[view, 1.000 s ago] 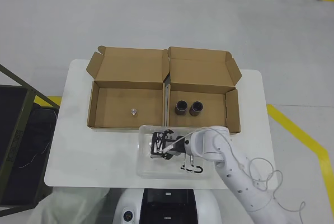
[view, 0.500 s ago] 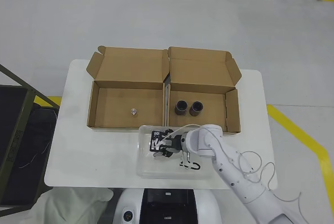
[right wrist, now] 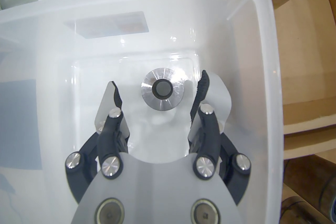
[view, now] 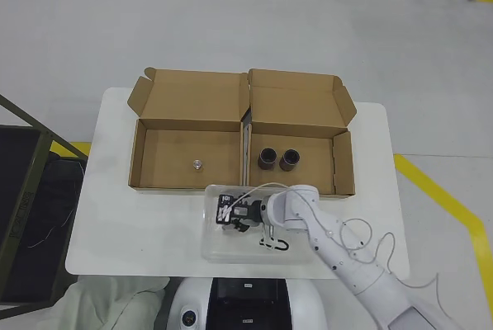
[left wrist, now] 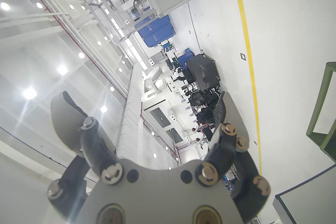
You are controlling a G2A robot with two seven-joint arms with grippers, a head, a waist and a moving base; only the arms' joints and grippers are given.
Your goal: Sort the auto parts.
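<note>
Silver part between right tool's spread fingers

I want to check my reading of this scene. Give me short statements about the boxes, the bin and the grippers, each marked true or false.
1. The right box holds two dark cylinders. True.
2. The left box holds three silver bolts. False: it holds one small silver bolt.
3. In the clear bin, a round silver part lies between the open jaws of the right gripper. True.
4. The left gripper holds a dark cylinder. False: its jaws are open and hold nothing.
</note>
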